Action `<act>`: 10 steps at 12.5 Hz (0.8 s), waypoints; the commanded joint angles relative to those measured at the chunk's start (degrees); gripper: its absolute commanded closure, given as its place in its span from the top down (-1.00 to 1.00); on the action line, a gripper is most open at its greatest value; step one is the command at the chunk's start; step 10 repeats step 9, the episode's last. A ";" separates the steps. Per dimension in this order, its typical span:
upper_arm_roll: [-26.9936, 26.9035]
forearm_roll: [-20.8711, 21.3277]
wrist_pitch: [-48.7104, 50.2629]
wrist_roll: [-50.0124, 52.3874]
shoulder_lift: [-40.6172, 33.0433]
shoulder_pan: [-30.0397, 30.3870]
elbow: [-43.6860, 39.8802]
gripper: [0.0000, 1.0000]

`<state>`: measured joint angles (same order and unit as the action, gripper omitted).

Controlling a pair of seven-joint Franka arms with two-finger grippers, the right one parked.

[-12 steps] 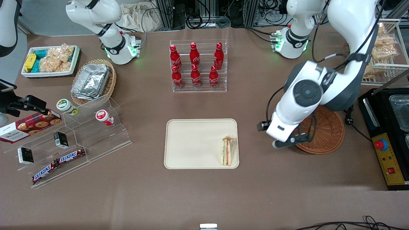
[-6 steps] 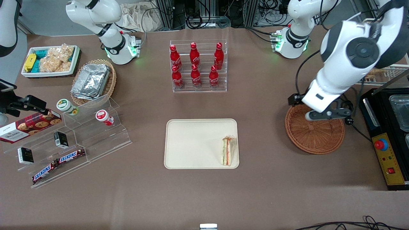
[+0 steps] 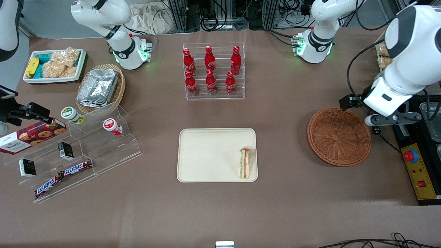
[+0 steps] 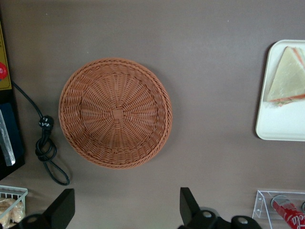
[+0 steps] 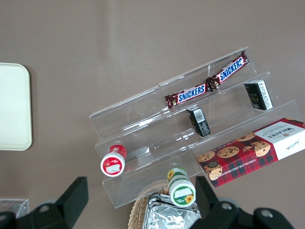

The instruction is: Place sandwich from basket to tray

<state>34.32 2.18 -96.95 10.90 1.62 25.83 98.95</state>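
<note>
Sandwich [image 3: 245, 162] lies on tray [image 3: 206, 155]. Gripper [image 4: 125, 206] hangs above basket [image 3: 339, 136], 2 fingers [image 4: 62, 206] spread wide, holding nothing.

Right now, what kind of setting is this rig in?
Probably a lab mock-up of a snack shop: cola bottles in a clear rack, Snickers bars on acrylic steps, cabling above. Sandwich on tray; left hand, open, beside the basket.
</note>
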 commanded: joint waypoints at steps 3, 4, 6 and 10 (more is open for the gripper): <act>-3.27 -0.86 4.30 -4.72 0.76 -0.15 -2.53 0.98; -9.74 -0.86 4.75 -7.01 0.67 -6.52 -2.53 0.98; -20.14 -0.77 4.84 -9.04 0.93 -15.69 -3.15 0.98; -20.35 0.28 7.03 -10.37 4.26 -16.34 -8.76 0.98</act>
